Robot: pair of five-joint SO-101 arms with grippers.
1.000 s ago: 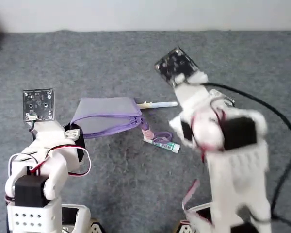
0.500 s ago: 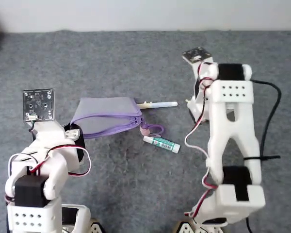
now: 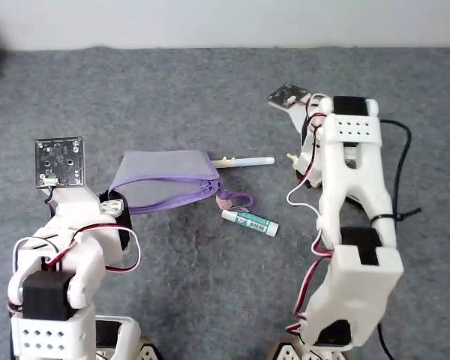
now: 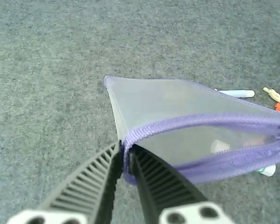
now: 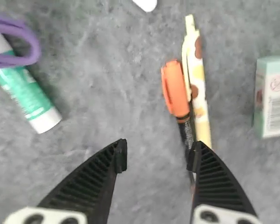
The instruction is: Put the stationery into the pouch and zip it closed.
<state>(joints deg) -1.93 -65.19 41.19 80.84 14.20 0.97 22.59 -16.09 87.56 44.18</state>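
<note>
High view: pouch (image 3: 165, 178) slopes down from the left jaws to the grey tabletop (image 3: 172, 90), in front of the left arm (image 3: 75, 232), unzipped. A white pen (image 3: 244, 161) lies just off its far right corner. The glue stick (image 3: 249, 223) is near the purple pull loop (image 3: 238, 199). The right arm (image 3: 352, 187) is stretched out past the glue stick.

Left wrist view: left jaws are clamped on the pouch's zip-end corner. That likely anchors it and props the mouth open for loading.

Right wrist view: right jaws are spread wide and empty, low over the tabletop. An orange marker (image 5: 174, 88) and a yellow pen (image 5: 196, 93) lie side by side, touching, with one jaw tip over the marker's end. An eraser box (image 5: 269, 95) sits well apart. Looks lined up to grab the marker or pen; nothing loaded yet as far as I can see.
</note>
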